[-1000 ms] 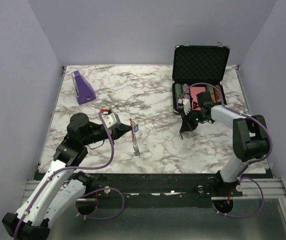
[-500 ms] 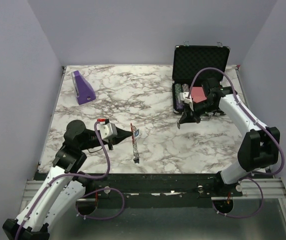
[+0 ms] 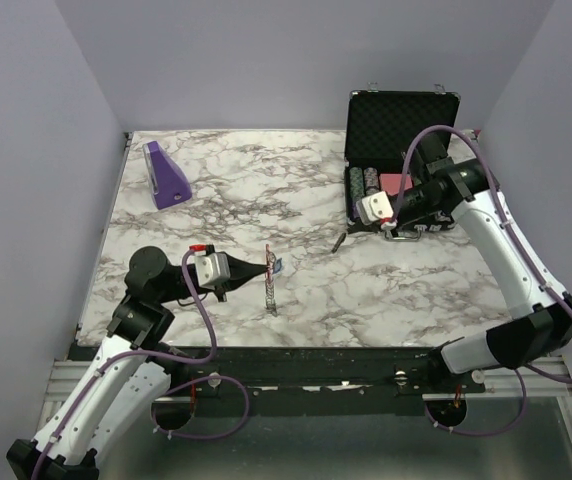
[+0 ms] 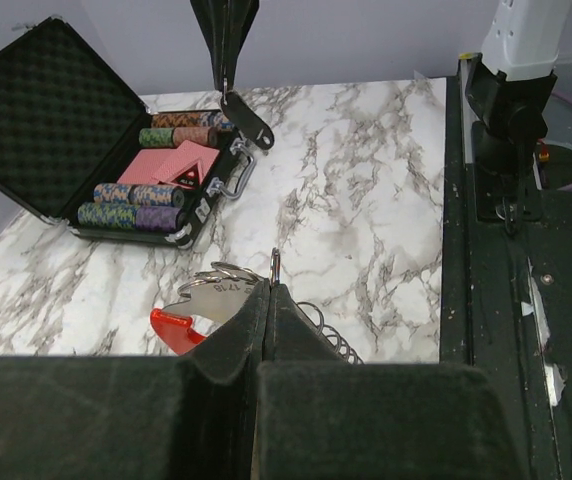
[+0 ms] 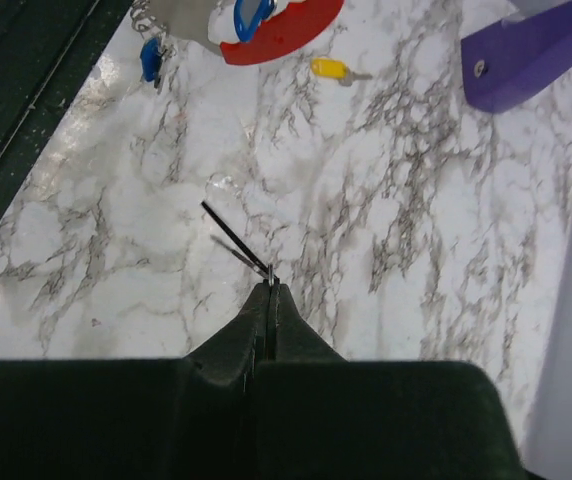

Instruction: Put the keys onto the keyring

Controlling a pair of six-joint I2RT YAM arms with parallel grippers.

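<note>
The keyring (image 3: 269, 275) is held up above the marble table (image 3: 386, 290). Its red clip (image 4: 174, 325) and silver ring (image 4: 218, 282) sit just past my left gripper (image 3: 262, 266), whose jaws are pressed together on a sliver of metal that I take for the ring's edge. A blue key (image 5: 251, 15) shows against the clip, though I cannot tell whether it is threaded, and a yellow key (image 5: 331, 68) shows just beside it. A second ago my right gripper (image 5: 271, 290) was low on the table in front of the open case (image 3: 401, 125). It has since risen and turned, jaws pinched flat on a thin held key (image 4: 250, 120) that looks dark from here and hangs from the tips. My left arm has barely moved, and its tips stayed at the ring. So I judge the pickup done. What remains is carrying this key across, since it is well apart from the ring, and working it on while my left steadies the ring.
</note>
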